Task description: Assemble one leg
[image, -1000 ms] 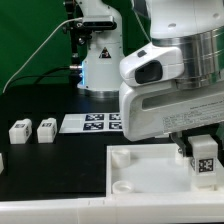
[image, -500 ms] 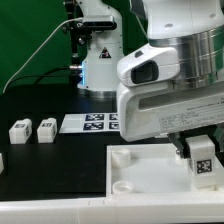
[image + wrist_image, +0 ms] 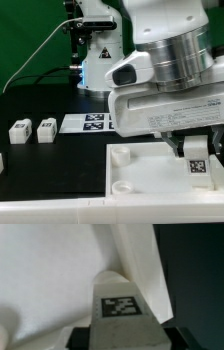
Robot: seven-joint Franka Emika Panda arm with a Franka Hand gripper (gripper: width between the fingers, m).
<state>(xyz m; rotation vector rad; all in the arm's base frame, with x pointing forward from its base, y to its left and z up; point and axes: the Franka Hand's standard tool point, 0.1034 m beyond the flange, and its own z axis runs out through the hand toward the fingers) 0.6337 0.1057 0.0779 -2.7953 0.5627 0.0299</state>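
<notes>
My gripper (image 3: 197,160) is shut on a white leg (image 3: 197,162) with a black-and-white tag, holding it over the far right part of the large white panel (image 3: 140,190). In the wrist view the leg (image 3: 120,308) stands between the dark fingers (image 3: 80,337), its tip close to the panel's edge (image 3: 140,258). Two more legs (image 3: 21,130) (image 3: 46,129) lie on the black table at the exterior view's left. A round socket (image 3: 119,155) shows at the panel's near left corner.
The marker board (image 3: 88,122) lies on the table behind the panel. A white robot base (image 3: 100,55) stands at the back with cables. Another white part (image 3: 2,160) shows at the left edge.
The arm has shifted a little to the exterior view's left and its wrist has turned; the held leg moved slightly left over the panel.
</notes>
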